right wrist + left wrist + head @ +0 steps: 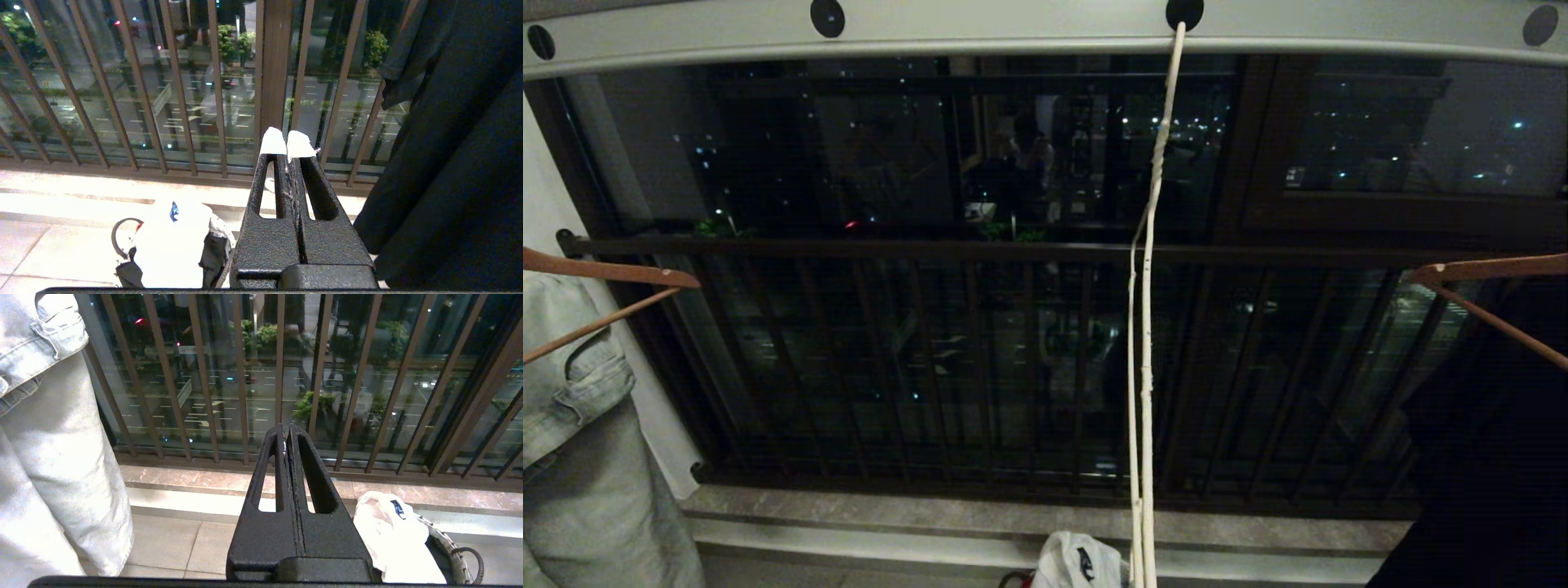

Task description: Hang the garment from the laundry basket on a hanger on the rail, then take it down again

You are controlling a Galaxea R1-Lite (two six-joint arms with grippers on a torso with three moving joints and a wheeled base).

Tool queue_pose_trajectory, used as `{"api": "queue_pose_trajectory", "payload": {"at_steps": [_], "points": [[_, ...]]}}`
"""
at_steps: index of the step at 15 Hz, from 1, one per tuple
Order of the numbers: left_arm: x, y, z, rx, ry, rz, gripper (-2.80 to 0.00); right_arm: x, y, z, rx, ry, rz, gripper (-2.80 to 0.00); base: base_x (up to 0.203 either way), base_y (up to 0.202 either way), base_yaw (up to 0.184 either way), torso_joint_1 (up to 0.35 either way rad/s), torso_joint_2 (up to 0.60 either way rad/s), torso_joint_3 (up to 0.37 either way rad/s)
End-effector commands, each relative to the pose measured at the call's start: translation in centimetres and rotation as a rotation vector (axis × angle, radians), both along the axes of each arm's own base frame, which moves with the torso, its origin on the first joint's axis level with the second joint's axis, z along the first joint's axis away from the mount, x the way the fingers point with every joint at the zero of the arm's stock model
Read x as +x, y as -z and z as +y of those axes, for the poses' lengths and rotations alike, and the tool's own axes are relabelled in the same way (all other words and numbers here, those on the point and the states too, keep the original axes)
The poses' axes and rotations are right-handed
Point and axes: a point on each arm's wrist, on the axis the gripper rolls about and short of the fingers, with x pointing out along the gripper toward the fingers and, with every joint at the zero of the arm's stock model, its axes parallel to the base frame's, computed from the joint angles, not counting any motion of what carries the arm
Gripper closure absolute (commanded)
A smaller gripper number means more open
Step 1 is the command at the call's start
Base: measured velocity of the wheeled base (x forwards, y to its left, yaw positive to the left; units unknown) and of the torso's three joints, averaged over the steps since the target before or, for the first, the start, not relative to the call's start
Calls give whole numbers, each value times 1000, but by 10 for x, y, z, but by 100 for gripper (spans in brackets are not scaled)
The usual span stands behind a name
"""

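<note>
The T-shirt (388, 535), soft white cloth with a small blue print showing, sat bunched in the basket (453, 549) on the tiled floor, near the stone sill below the railing (1045, 359). The basket was round and dark, with a pale woven rim and black loop handles. Above it one thin white wire hanger (1147, 343) hung edge-on from a hole in the rail (1013, 28), its neck twisted. The rail was a pale metal bar across the top with four round dark holes in view. Two brown wooden hangers flanked the scene: the left hanger (605, 273) over a pale denim garment (580, 441), the right hanger (1494, 273) over a dark garment (1486, 490). The railing had many slim vertical dark bars. The left gripper (286, 435) was closed and empty; the right gripper (287, 145), white-tipped, was also closed on nothing
</note>
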Motion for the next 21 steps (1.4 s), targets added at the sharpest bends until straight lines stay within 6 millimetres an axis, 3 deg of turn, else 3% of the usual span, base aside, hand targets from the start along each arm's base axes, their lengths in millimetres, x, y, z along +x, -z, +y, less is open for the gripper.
{"api": "queue_pose_trajectory", "payload": {"at_steps": [1, 21], "points": [[0, 0, 0, 0, -1, 0, 0, 0, 0, 0, 0, 0, 1, 0, 0, 0, 0, 0, 0, 0], [0, 0, 0, 0, -1, 0, 0, 0, 0, 0, 0, 0, 1, 0, 0, 0, 0, 0, 0, 0]]}}
